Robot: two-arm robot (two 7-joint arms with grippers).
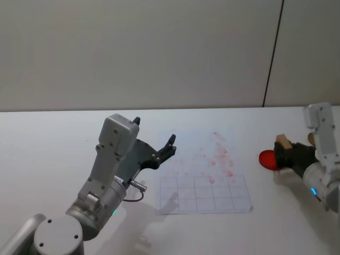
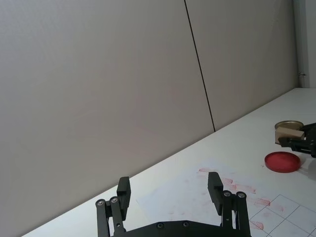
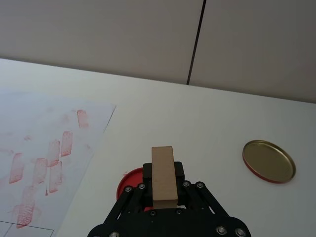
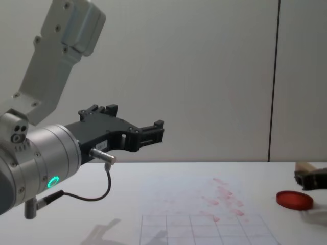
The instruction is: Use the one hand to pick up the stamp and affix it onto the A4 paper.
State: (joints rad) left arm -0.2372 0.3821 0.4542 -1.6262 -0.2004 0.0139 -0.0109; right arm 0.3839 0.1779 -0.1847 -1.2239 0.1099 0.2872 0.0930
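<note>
Wooden stamp (image 3: 163, 173), light and stiff, sits clenched by its sides in the right tool (image 3: 163, 197); left tool (image 2: 170, 195) hangs released.

The stamp (image 3: 163, 174) is pale, unvarnished-looking wood, matt and smooth; the right gripper (image 3: 163, 197) clamped on it is matt black, studded with small bright metal screws; beneath the stamp, the ink pad (image 3: 129, 181) is flat red; beside the pad, the lid (image 3: 268, 161) is shiny brass-coloured metal; the A4 paper (image 1: 204, 178) is thin matt white paper smeared with red ink; the table (image 1: 48, 143) is smooth matt white.
</note>
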